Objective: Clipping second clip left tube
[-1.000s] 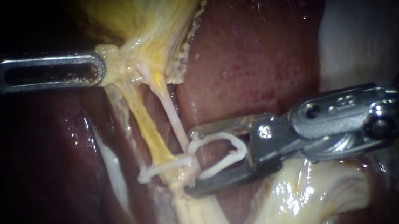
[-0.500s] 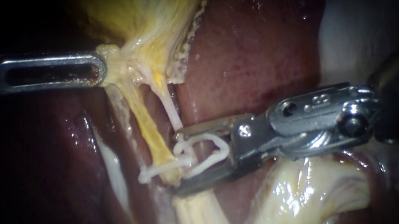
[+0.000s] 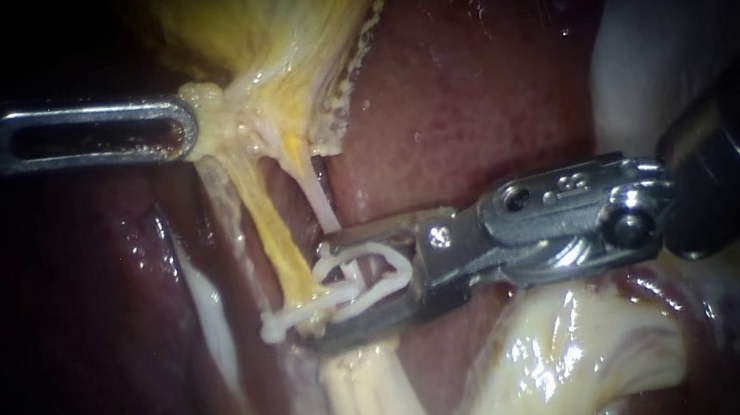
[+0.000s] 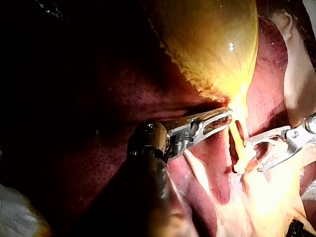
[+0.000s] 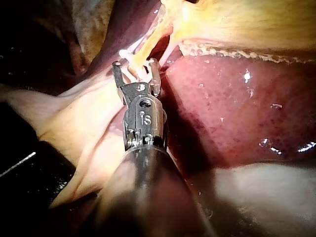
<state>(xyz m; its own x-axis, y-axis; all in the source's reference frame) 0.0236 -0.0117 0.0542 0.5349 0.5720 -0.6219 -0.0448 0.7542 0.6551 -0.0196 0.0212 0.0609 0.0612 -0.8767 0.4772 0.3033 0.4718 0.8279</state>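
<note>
Sliding in, our right instrument [image 3: 319,295], jaws cradling the clip [image 3: 379,259], now reaches the left tube [image 3: 276,239], so it looks nearly placeable; our left instrument's [image 3: 188,128] jaws pinch the gallbladder [image 3: 276,21].

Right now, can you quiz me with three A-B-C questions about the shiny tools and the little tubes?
1. Where are the right instrument's jaws?
A. Out of sight.
B. At the yellow tube and the pale tube.
C. Pointing away from the tissue.

2. What colour is the clip that they hold?
A. Blue.
B. Black.
C. White.

3. How is the other clip, low on the yellow tube?
A. Shut across it.
B. Hanging open.
C. Lying loose, off the tube.

Answers:
1 B: in the endoscope view their tips lie right at the two tubes.
2 C: a white loop sits between the jaws and touches both.
3 A: it shows as a thin closed bar across the tube.
</note>
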